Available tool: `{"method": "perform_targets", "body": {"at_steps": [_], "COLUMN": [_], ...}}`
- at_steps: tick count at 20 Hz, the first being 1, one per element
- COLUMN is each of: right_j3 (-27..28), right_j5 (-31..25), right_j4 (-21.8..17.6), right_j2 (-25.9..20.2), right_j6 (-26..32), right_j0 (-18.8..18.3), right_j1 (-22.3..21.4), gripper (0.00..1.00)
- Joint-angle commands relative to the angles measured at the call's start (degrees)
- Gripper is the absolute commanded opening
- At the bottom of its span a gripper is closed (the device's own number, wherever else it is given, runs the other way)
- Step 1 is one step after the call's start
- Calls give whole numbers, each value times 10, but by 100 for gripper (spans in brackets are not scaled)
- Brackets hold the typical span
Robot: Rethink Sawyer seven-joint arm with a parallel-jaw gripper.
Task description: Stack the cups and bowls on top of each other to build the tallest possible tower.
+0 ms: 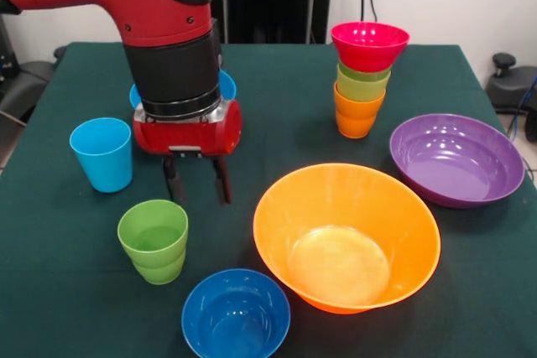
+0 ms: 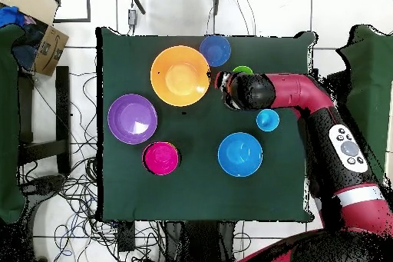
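My gripper (image 1: pixel 197 180) is open and empty, pointing down over bare cloth between the light blue cup (image 1: pixel 102 154) and the large orange bowl (image 1: pixel 346 236), just behind the green stepped cup (image 1: pixel 153 241). The tower (image 1: pixel 361 81) stands at the back right: an orange cup (image 1: pixel 356 116) lowest, green cups in it, the red bowl (image 1: pixel 369 45) on top. One blue bowl (image 1: pixel 237 313) sits at the front. The other blue bowl (image 1: pixel 226 85) is mostly hidden behind my wrist. The purple bowl (image 1: pixel 456 159) lies at the right. No yellow cup shows.
In the overhead view my arm (image 2: pixel 249 91) covers the gripper, beside the green cup (image 2: pixel 242 70) and the light blue cup (image 2: pixel 267 120). The second blue bowl (image 2: pixel 239 154) shows whole there. The green-covered table (image 1: pixel 277 98) carries everything.
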State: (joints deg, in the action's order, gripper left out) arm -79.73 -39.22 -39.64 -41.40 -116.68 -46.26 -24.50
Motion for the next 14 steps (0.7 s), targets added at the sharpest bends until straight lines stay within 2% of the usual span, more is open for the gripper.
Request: {"method": "perform_targets", "body": {"at_steps": [1,4,8,14], "right_j3": [61,74,101,115], "right_j5": [29,40,41,70], "right_j4": [-55,-60,-57,-65], "right_j2": [-3,-4,-21,-36], "right_j6": [146,150,185,201], "right_j0": [15,15,8,-2], "right_j1": [24,32,61,104], "gripper": [100,100,100,100]}}
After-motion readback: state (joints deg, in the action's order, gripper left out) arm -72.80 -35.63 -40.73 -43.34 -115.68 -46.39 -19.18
